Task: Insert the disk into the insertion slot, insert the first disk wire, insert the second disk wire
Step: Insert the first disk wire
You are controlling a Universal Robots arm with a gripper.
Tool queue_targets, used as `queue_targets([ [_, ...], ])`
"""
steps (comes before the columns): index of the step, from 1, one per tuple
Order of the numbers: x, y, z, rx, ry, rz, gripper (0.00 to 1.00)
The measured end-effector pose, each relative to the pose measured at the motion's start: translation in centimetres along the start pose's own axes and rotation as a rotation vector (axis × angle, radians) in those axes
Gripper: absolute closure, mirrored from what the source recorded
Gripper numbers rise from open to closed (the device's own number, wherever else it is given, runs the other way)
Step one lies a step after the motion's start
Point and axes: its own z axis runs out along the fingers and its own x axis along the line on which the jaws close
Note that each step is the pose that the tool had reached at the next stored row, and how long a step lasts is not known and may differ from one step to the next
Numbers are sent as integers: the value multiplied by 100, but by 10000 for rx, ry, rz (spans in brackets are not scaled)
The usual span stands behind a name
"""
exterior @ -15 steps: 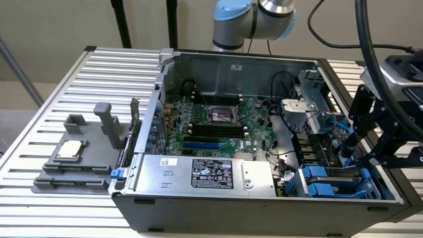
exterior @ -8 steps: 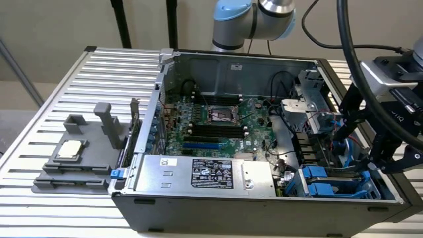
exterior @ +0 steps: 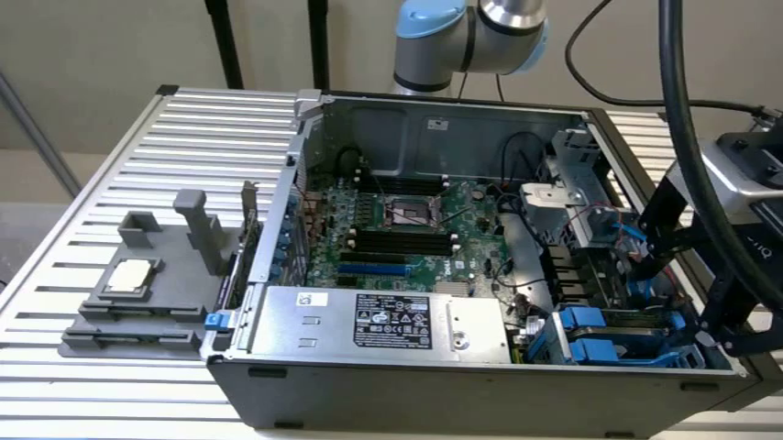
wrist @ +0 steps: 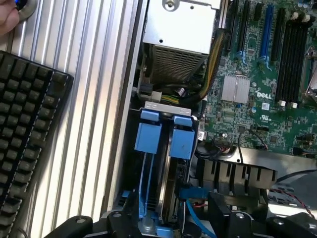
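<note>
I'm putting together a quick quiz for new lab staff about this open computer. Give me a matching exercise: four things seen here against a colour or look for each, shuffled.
Things:
1. power-supply box
2. keyboard
3. motherboard
4. fixture block

Looks:
A. green
B. black
C. dark grey, with a pale square part lying on it
D. silver, with a printed label

Pairs: 1-D; 2-B; 3-A; 4-C
</note>
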Motion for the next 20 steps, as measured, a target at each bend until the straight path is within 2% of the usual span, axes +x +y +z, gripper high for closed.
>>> queue_targets([
  [2, 21, -1, 14, 8, -63, -13, 34],
  [5, 29, -44, 30, 13, -125, -72, 34],
  [14, 55, -206, 79, 1, -148, -311, 34],
  [20, 46, -218, 112, -8, -189, -529, 34],
])
